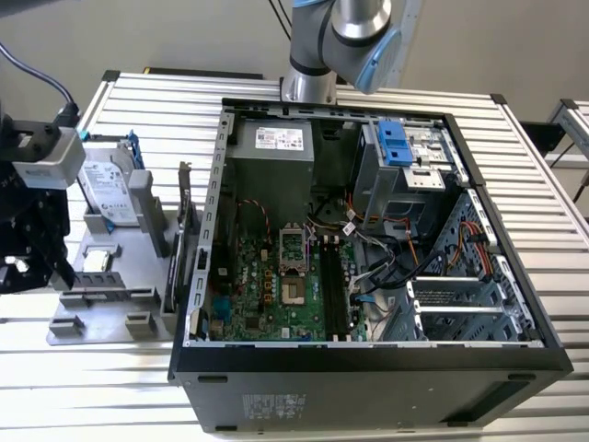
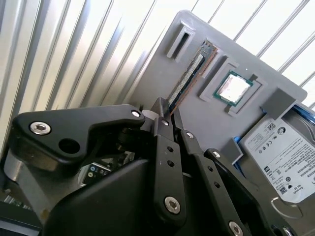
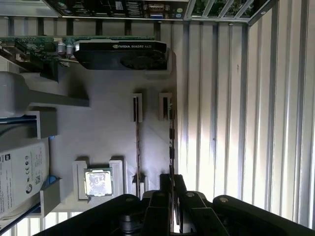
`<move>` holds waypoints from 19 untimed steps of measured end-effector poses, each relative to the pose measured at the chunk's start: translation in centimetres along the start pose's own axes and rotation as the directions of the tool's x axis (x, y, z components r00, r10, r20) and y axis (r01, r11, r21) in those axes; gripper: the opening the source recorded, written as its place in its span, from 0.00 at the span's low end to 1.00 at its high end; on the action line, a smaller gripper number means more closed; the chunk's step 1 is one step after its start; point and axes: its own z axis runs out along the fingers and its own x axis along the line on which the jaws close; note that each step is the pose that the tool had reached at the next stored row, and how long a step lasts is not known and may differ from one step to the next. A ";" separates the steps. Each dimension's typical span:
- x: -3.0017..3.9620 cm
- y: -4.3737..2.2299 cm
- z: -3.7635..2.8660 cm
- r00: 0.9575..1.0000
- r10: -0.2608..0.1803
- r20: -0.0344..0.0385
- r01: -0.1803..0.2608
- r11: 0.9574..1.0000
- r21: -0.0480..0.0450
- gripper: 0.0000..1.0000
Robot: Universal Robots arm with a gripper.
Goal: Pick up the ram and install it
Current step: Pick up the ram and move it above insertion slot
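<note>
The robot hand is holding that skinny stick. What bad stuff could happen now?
The gripper sits at one end of the ram, so a lift from there could tilt it and jam it in its gray holder. The chip and hard drive stand close beside it, so a sideways swing might bump them.

Hand (image 3: 173,180) above the grey tray (image 3: 106,132), the slim edge-on ram (image 3: 138,147) held between its fingers.

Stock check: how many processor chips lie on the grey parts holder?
1: the processor chip, in a pocket between the ram and the hard drive; the gripper hides part of the holder.
</note>
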 end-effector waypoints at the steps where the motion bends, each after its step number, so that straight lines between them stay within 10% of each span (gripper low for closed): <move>1: 0.00 -0.01 -0.12 1.000 0.000 0.000 0.000 1.000 0.000 0.00; 19: -0.05 -0.06 -3.02 1.000 0.000 0.000 0.000 1.000 -0.002 0.00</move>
